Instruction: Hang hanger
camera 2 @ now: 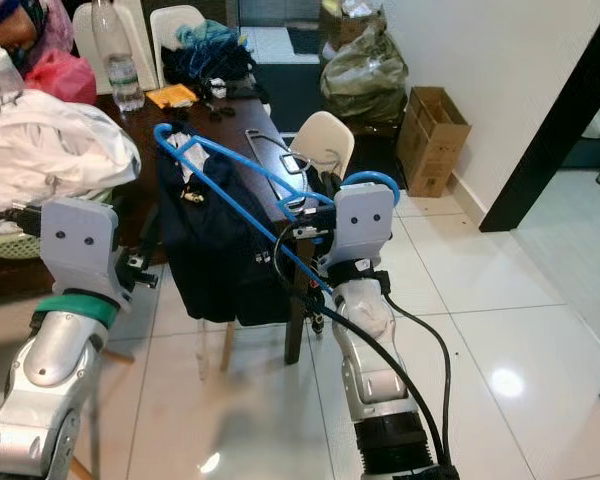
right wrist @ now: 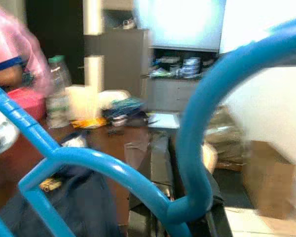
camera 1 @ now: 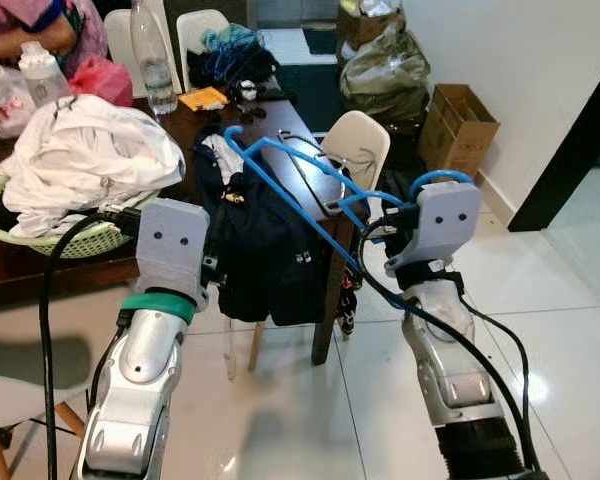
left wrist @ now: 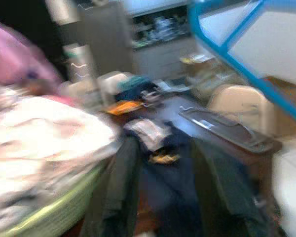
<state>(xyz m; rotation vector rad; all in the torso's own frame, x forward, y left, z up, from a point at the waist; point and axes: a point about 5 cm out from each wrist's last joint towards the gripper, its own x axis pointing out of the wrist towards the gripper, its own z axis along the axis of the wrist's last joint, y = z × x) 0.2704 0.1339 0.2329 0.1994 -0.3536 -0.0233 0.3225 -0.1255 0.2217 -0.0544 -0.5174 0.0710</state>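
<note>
Blue hanger (camera 1: 280, 180) gripped in right gripper (right wrist: 187, 217) above cluttered dark table (camera 1: 280, 120), white-tiled floor (camera 1: 540, 300); left gripper's state unclear.

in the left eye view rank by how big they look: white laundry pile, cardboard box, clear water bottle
1. white laundry pile
2. cardboard box
3. clear water bottle

The box and bottle stand farther from the camera, so this ranks apparent size only.

Both wrist views are motion-blurred. Beside the dark table (camera 1: 280, 120), the right gripper's (camera 1: 365, 205) fingers sit behind its grey wrist housing. The person (camera 1: 20, 25) seated at the table is cut off by the frame's top edge.
</note>
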